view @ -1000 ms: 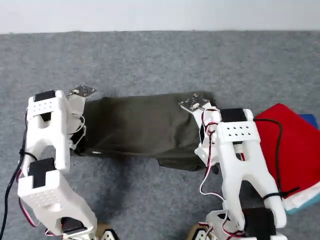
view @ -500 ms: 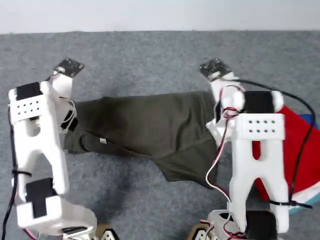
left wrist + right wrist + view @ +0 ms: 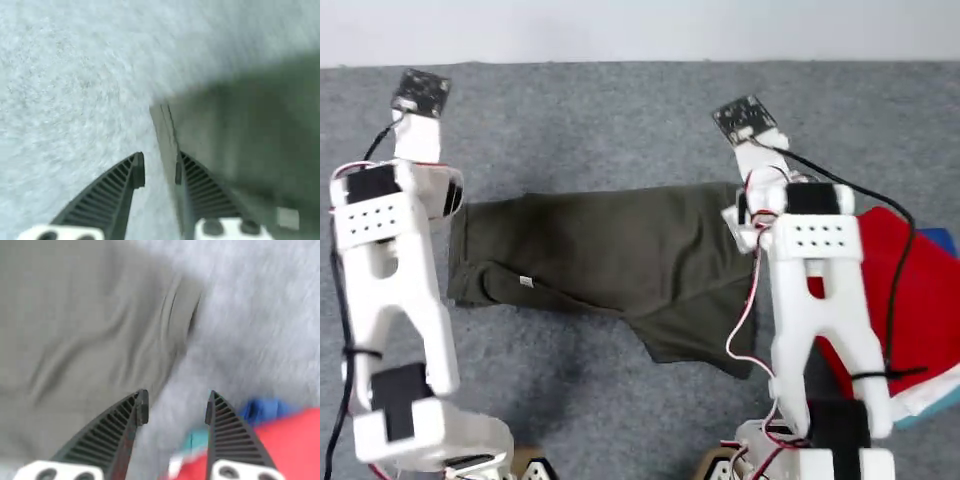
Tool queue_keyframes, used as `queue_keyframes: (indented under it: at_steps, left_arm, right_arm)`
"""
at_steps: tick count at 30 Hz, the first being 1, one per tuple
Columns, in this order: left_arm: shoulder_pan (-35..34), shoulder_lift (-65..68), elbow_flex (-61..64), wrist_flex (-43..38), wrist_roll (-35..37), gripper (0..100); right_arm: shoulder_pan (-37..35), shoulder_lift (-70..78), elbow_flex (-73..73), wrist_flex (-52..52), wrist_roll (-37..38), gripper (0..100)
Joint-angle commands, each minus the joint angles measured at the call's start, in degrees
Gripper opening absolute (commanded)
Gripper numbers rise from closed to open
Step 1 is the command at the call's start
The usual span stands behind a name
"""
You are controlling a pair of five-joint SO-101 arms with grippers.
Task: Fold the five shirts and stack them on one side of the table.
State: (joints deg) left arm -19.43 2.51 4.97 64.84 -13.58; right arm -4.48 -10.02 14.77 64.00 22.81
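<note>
The left fingers (image 3: 120, 185) and right fingers (image 3: 122, 427) were lifted off the green shirt (image 3: 610, 250), open and empty; its loose flap could be missed.

**Rig look: white shells, black servos, loose wiring**

The left arm (image 3: 390, 290) and right arm (image 3: 815, 300) are the same build: white printed link shells, forked at the joints, with black servo blocks (image 3: 812, 197) set in between. Each upper shell has a grid of small round holes (image 3: 817, 235). A small dark circuit board (image 3: 745, 118) sits at each wrist tip. The right arm has a thin black cable (image 3: 895, 290) down its side and a loose red-and-white wire bundle (image 3: 752, 300). The left arm has its own black lead (image 3: 338, 390), with red wires near the base. On the left gripper (image 3: 158, 171) and right gripper (image 3: 176, 407), the black tapered fingers (image 3: 112, 432) have ribbed lattice faces. They sit on white mounts (image 3: 225, 471) with round screw holes.
</note>
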Motion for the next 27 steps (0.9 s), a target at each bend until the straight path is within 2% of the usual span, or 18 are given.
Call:
queue_keyframes:
  at_steps: [1, 8, 16, 22, 27]
  left_arm:
    - [1.67, 6.42, -3.56, -8.35, 8.88, 11]
    - [6.24, 24.62, -18.07, -8.26, 10.11, 11]
    - [4.66, 41.58, -36.26, -2.73, 9.85, 11]
    - [3.52, 51.25, -48.92, 2.64, 9.85, 11]
    - [3.43, 57.58, -59.91, 8.62, 9.85, 11]
  right_arm:
    - [-1.71, 3.21, -0.44, -8.75, -4.66, 18.7]
    - [-5.05, 15.6, -8.18, -13.23, -5.19, 18.7]
    - [-2.77, 38.2, -21.71, -20.0, -4.92, 18.7]
    - [1.8, 54.37, -41.76, -10.15, -5.01, 18.7]
    - [2.68, 63.16, -55.12, -1.27, -5.01, 18.7]
